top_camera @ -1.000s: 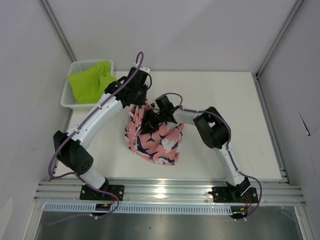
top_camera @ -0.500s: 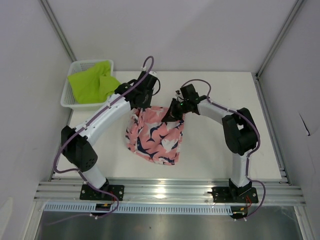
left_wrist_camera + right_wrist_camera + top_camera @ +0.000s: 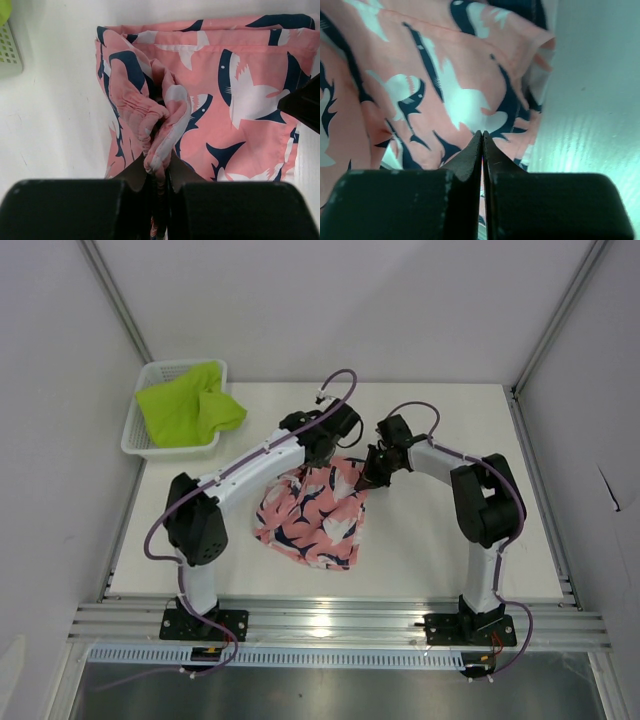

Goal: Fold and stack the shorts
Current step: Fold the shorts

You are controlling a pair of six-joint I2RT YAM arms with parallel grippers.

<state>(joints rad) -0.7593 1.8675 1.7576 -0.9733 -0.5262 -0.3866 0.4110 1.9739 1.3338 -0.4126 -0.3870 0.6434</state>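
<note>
Coral-pink shorts [image 3: 310,520] with navy and white shark print are lying mid-counter [image 3: 450,540]. Left fingers [image 3: 134,176] are clamping a bunched fold of them. Right fingers [image 3: 470,160] are pressing together at the shorts' right edge, grip on cloth unclear. Lime-green shorts [image 3: 185,405] are sitting in the white basket [image 3: 135,440], far-left corner.

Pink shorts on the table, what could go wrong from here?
The left gripper pinches only a bunched ridge of the pink shorts, so the cloth may slip or drag crumpled instead of spreading flat. The right gripper is shut at the shorts' edge, and no cloth shows clearly in its grip; it may have missed, leaving one corner behind.
</note>
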